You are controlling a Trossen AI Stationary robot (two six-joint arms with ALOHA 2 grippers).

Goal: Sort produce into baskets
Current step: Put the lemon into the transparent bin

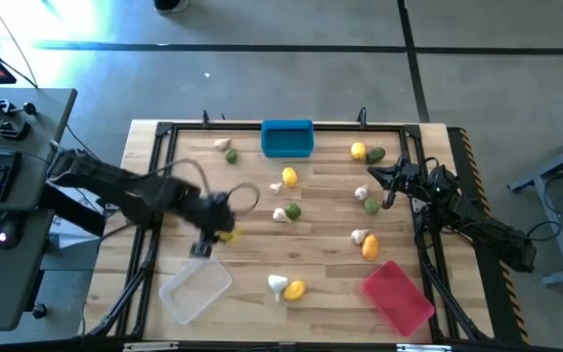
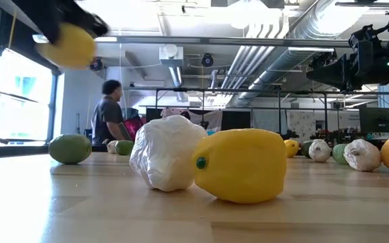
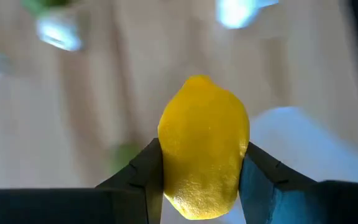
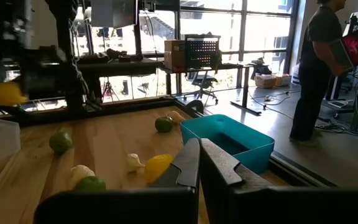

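Lemon [image 3: 204, 146] handling comes first: it looks like a light, rigid toy piece with a smooth, faintly pebbled skin, so it is judged unlikely to deform but liable to slip or roll if gripped off centre. The best hold is across its widest part, with the long axis running between the fingers, which is how it sits now. The left gripper [image 1: 215, 235] is clenched on this lemon, one dark finger [image 3: 146, 171] pressed on each flank, and the piece protrudes forward beyond the fingertips. In the high view the gripper hangs above the table [image 1: 330, 210], just beside the clear bin [image 1: 194, 289] at the near left. The low view shows the held lemon raised well off the wood. The right gripper [image 4: 199, 163] waits at the right side of the table near the blue bin [image 4: 225, 142], its fingers closed together on nothing. The red bin [image 1: 397, 296] lies at the near right, with loose produce scattered between the bins.
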